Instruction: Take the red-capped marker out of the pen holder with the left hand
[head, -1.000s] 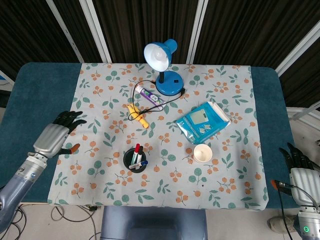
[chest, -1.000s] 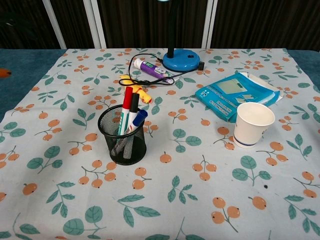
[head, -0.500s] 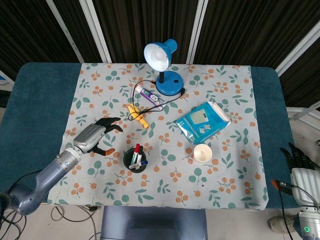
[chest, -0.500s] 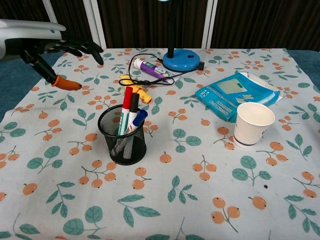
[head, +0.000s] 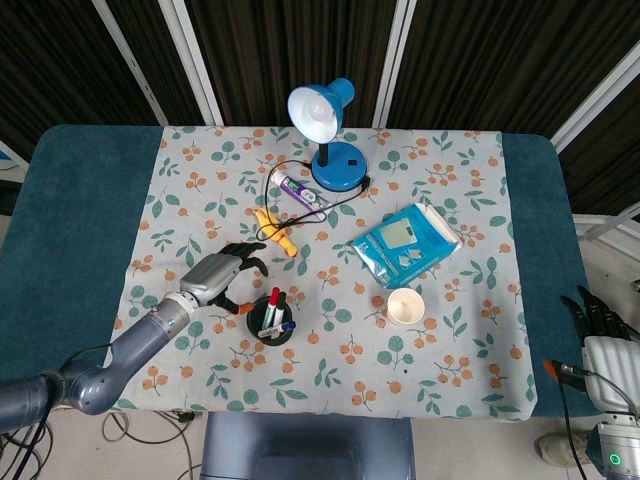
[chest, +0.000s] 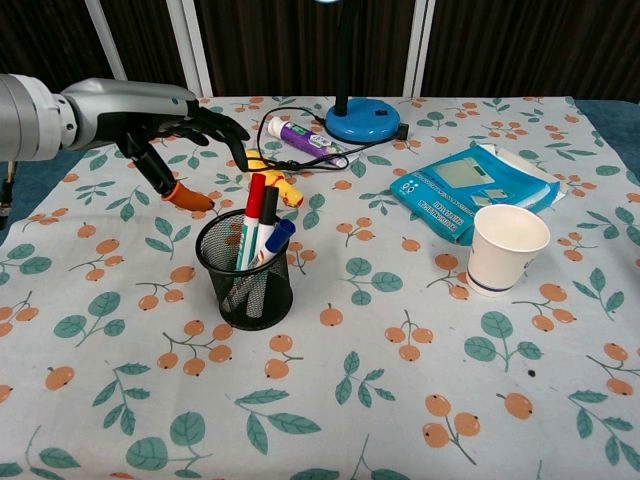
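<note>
left robot hand (chest: 165, 125) moved in from the table's left edge, now open just beside the pen holder (chest: 245, 272)

Head view looks almost straight down from high above, taking in the whole table (head: 90, 200), the dark slatted wall beyond it and floor at the near edge. Chest view sits low at the near table edge, facing forward across the cloth at a shallow angle, much closer in. Both share the pen holder (head: 270, 319) (chest: 245, 272), paper cup (head: 405, 306) (chest: 505, 249), blue packet (head: 407, 243) (chest: 472, 189), lamp base (head: 338, 168) (chest: 362, 122) and left hand (head: 222, 276) (chest: 165, 122). Right hand (head: 600, 340) appears only in head view, at the bottom right corner.
</note>
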